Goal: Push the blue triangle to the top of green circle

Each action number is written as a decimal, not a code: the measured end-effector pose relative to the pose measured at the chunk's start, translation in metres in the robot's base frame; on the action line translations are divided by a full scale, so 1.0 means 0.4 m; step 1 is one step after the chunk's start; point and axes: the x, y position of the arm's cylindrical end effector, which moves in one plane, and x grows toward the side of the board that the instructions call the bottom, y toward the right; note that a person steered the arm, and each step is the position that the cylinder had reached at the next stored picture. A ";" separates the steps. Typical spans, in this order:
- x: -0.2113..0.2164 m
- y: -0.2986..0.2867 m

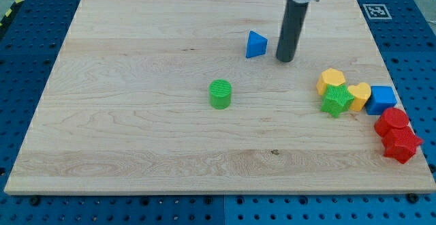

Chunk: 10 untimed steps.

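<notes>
Camera view: my tip [285, 59] stood on worktop [136, 136] near top edge, just right of blue triangle [256, 45], small gap between. End effector was plain rod, no jaws to spread or press. Green circle [220, 94] lay near worktop centre, below-left of triangle. Yellow, green, blue, red blocks clustered at right edge.

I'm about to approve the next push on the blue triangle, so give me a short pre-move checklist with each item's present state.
1. My tip in view: ok, just to the view's right of the blue triangle.
2. Tip touching triangle: not ok, a small gap shows.
3. Triangle above the green circle: not ok, it sits up and to the right.
4. Board between triangle and circle free of blocks: ok.
5. Other blocks away: ok, the green star and its neighbours are clustered at the right edge.
</notes>
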 end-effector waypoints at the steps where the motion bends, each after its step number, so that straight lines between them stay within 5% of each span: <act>1: -0.066 0.014; 4: -0.020 -0.316; 10: 0.023 -0.408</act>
